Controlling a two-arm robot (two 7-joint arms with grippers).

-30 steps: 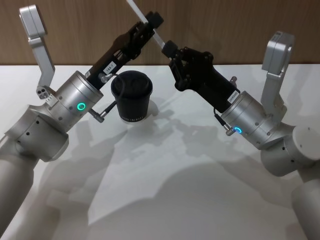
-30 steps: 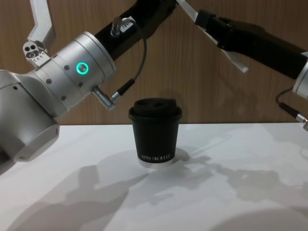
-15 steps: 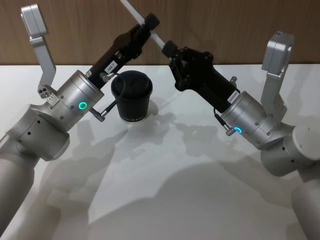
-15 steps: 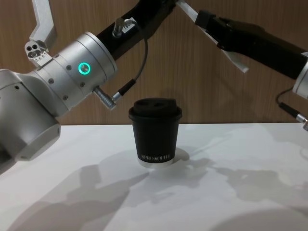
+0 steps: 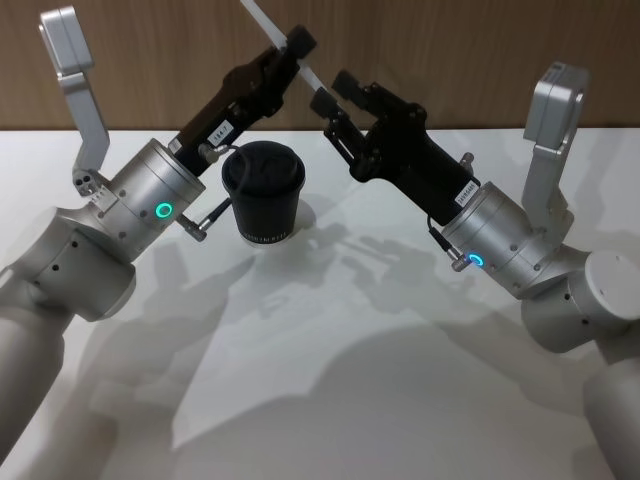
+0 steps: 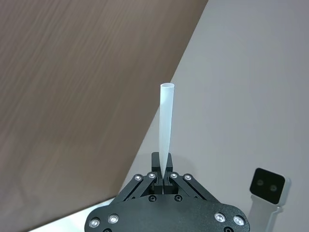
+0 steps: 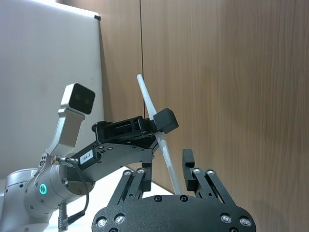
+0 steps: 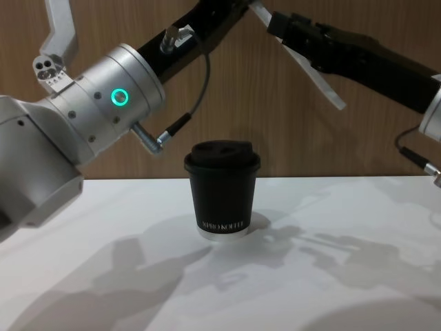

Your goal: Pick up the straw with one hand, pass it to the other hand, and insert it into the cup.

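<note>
Nearest the robot, the left arm (image 5: 140,205) and right arm (image 5: 500,245) come in from either side over the white table (image 5: 350,350) and lean toward each other. Between them the black lidded coffee cup (image 8: 222,189) stands upright on the table, with nothing touching it. Above and behind the cup, against the wood-panelled wall (image 5: 450,50), the left gripper (image 5: 296,42) is clamped on the white straw (image 6: 165,121) partway along its length; this is the gripper with the grey cable and metal plug (image 8: 153,134) hanging under its wrist. The straw lies on a slant, its open round end up and toward the robot's left. Its flattened end (image 8: 334,98) points down and toward the robot's right, hanging in the air above lid height and well off to the cup's right. The right gripper (image 5: 333,90) meets it from the opposite side with its fingers (image 7: 188,164) spread apart, one on each side of the straw's lower stretch and seemingly not pressing on it. By that reading, the left gripper alone carries the straw. The insertion turns on the slant: the flattened end sits away from the lid, so the left arm would likely need to swing the straw toward upright and bring its tip over the lid. The lid's opening is hard to make out.
</note>
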